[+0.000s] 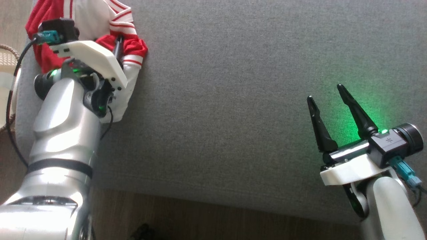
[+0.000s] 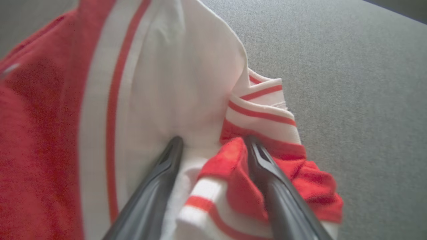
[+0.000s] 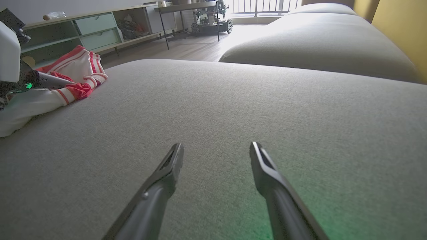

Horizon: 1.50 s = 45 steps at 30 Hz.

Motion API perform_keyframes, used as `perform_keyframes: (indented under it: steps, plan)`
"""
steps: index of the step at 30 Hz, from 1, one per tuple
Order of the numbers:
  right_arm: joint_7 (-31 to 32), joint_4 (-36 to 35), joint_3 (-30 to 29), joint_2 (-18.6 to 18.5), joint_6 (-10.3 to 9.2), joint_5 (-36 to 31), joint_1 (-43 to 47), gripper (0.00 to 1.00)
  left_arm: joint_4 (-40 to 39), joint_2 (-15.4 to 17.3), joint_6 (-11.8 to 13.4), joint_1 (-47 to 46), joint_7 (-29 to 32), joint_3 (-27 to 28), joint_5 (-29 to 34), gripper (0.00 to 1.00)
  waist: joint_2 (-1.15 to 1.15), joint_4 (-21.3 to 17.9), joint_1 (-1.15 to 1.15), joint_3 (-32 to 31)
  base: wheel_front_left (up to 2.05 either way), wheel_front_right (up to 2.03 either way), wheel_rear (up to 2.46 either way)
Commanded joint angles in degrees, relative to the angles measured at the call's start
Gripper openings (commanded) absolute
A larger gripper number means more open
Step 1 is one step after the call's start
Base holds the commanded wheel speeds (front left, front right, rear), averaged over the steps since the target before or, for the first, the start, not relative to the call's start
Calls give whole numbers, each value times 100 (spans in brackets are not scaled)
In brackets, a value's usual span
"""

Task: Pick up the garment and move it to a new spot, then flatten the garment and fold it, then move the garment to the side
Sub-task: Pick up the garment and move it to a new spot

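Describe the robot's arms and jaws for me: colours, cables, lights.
The left arm and right arm have silver-grey shells; the left wears a black band. Each wrist carries a white plate, a black camera block, a teal plug with dark cable, and a green light. The jaws are long, dark and tapered.

garment (image 1: 90, 16) is bunched on the cushion's (image 1: 233, 83) far left corner. left gripper (image 2: 214, 140) is down on it there, a fold between its fingers. right gripper (image 1: 325, 92) sits over the cushion's near right part, well apart. wicker basket (image 1: 6, 66) just off the cushion's left edge.
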Motion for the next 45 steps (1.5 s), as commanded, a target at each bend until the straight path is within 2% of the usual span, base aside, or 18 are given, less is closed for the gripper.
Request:
perform_keyframes:
  steps: [1,5,6,7,8,13,16,27,31,38,45]
  plan:
    - [-54,-184,107,-19,-2,-26,-28,100,34,163,-20,-80,-15,31,23,100,0,-5,0,46,0,0,0]
    - [-54,-167,101,-25,-2,-19,-35,100,330,134,-58,-176,-166,-32,18,100,0,-8,0,115,0,0,0]
    - [-54,-158,102,-26,-2,-17,-45,100,379,136,-67,-204,-234,-50,25,95,0,-12,0,118,0,0,0]
    - [-54,-148,105,-25,-2,-14,-57,100,413,142,-75,-227,-335,-67,36,33,0,-19,0,115,0,0,0]
    - [-54,-135,109,-22,-2,-11,-68,100,432,148,-80,-248,-458,-87,51,0,0,-27,0,98,0,0,0]
    - [-54,-79,130,23,-2,14,-84,100,301,216,-119,-308,-1399,-183,149,0,0,-96,0,-102,0,0,0]
    - [-54,-39,117,63,-2,44,-56,100,98,253,-120,-283,-1735,-277,256,0,0,-129,0,-278,0,0,0]
    - [-54,106,257,175,-2,233,16,100,-1793,444,-184,63,-1895,-568,537,0,0,-424,0,-1101,0,0,0]
    - [-54,108,364,182,-2,455,0,100,-2638,472,-235,201,-1756,-685,395,0,0,-713,0,-1326,0,0,0]
    - [-54,31,402,184,-2,727,-55,100,-4020,525,-272,333,-1018,-1024,99,0,0,-1378,0,-1492,0,0,0]
    - [-54,-32,451,184,-2,915,-262,100,-4628,540,-278,337,-474,-1400,60,0,0,-2268,0,-1330,0,0,0]
